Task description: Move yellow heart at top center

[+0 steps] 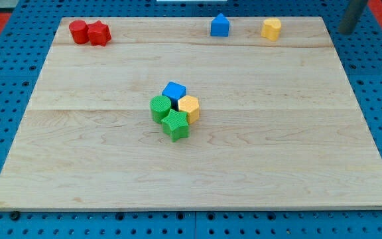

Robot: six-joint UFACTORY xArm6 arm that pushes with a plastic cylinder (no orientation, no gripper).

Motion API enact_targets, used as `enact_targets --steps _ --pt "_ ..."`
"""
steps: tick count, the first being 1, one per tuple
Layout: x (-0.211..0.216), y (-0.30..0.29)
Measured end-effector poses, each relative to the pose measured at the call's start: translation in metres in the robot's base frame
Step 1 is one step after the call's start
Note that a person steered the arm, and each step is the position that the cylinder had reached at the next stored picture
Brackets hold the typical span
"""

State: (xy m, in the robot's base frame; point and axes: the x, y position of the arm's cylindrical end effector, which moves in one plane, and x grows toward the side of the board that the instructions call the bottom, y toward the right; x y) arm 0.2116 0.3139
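Camera view, the only one. The arm carries no gripper, just the rod, so there is nothing spread or pressed together to record. My tip (345, 30) sits off the surface (98, 166), past its top right corner and over the blue pegboard.

Task item: I take the yellow heart (271, 29) to be the yellow block at the view's top, right of centre, though its shape is not crisp at this size. It is near my tip, to its left, and not touching it. The blue block (220, 26) stands further left along the top edge.

A second yellow block (189, 106) sits mid-board, packed against the blue cube (174, 90), the green block (159, 108) and the green star (176, 125). It looks more like a hexagon. Two red blocks (89, 32) touch at top left.

Step in hand, as I judge it: approach, with no contact yet. The next move calls for bringing my tip onto the heart's right side and pushing left. The blue block stands in that path and may get shoved along.
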Motion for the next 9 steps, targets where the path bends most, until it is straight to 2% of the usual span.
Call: enact_targets --steps 1,2,3,5,6,7,8,9 --pt "-0.01 -0.081" --pt "0.055 -0.13" --pt "0.016 -0.122" --pt "-0.02 -0.097" --pt "-0.02 -0.097" --pt "-0.02 -0.168" --pt "-0.018 -0.264" --pt "-0.019 -0.265"
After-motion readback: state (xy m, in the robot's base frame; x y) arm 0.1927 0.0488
